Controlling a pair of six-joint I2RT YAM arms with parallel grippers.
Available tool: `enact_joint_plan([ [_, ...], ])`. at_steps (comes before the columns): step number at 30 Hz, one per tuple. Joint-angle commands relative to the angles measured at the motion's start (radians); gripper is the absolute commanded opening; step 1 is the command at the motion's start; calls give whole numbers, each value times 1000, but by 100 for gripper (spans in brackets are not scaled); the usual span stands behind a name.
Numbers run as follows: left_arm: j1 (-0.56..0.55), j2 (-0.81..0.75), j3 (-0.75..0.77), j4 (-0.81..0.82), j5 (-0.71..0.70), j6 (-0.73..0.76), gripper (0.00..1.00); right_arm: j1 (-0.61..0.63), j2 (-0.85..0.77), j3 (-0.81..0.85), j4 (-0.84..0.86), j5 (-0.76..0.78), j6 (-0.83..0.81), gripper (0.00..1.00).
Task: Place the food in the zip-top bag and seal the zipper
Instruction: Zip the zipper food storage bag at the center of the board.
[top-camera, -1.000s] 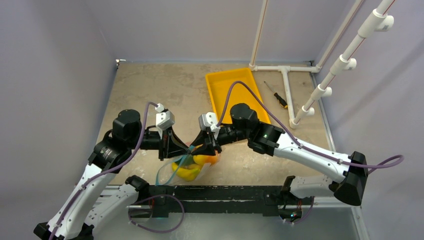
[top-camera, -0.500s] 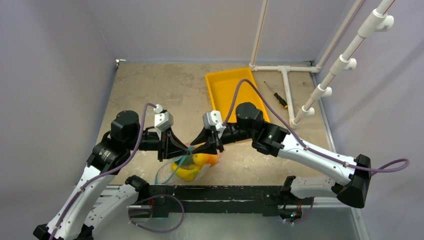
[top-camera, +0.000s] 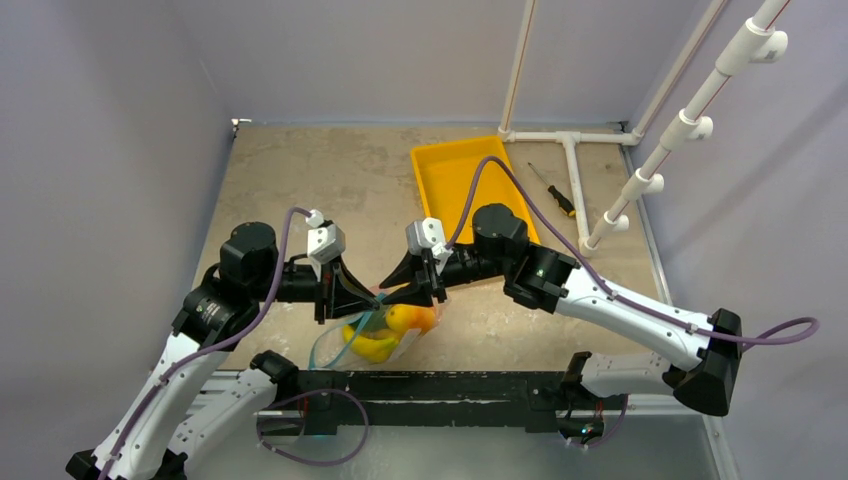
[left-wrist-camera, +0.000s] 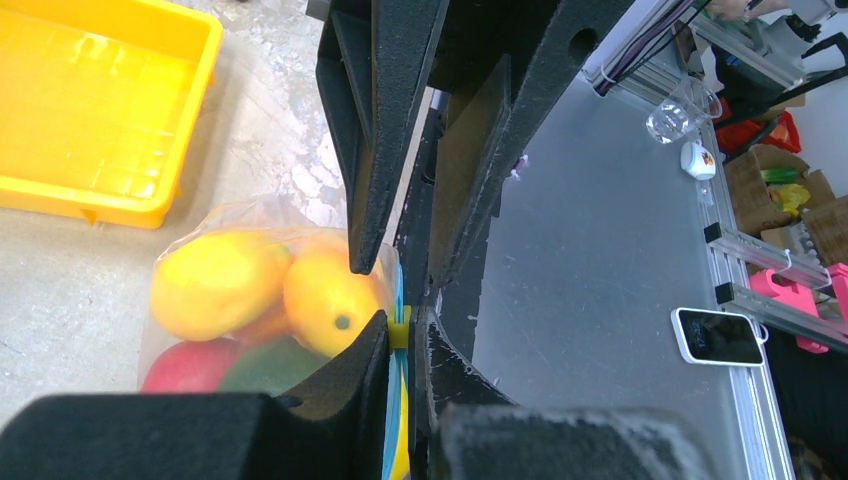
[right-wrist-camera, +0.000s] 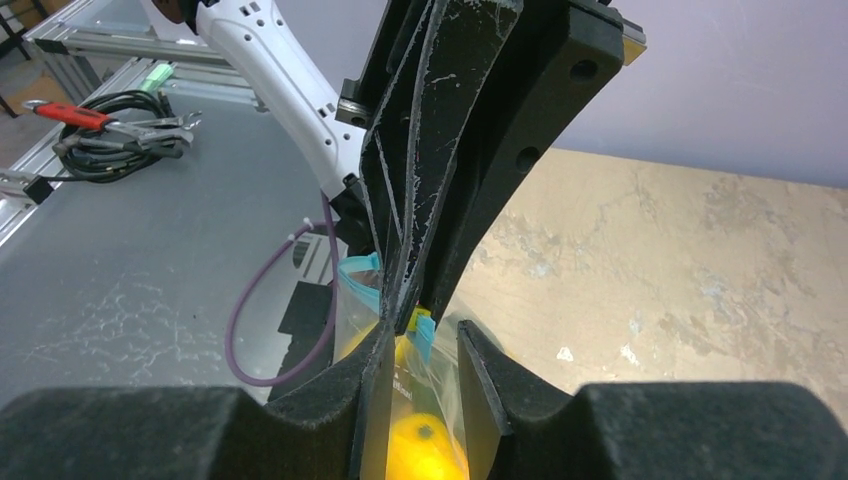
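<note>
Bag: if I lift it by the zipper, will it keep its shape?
Likely floppy: the bag drapes over the fruit. Probably bottom-heavy, so it may sag and swing below the zipper pinched in the left claw.

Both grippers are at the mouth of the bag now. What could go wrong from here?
1. The orange fruit sits below the zipper; if it shifts up, it could get pinched and block the seal.
2. The right gripper has its jaws apart around the zipper; sliding like this might leave it unsealed.
3. Only the left gripper clamps the zip-top bag; a slip might drop it.
</note>
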Motion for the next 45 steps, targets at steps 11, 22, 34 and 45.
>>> enact_joint_plan([
  [11,-6,-12,4,33,11,10,0,-6,39,37,52,-21,14,29],
  [22,-6,-8,6,32,6,11,0,-6,49,36,53,-55,9,0],
  [34,-5,-56,13,-76,-136,-43,0,-7,-75,-12,136,314,72,0],
  [45,-5,-96,-1,-105,-162,-77,0,-12,-107,4,129,380,73,0],
])
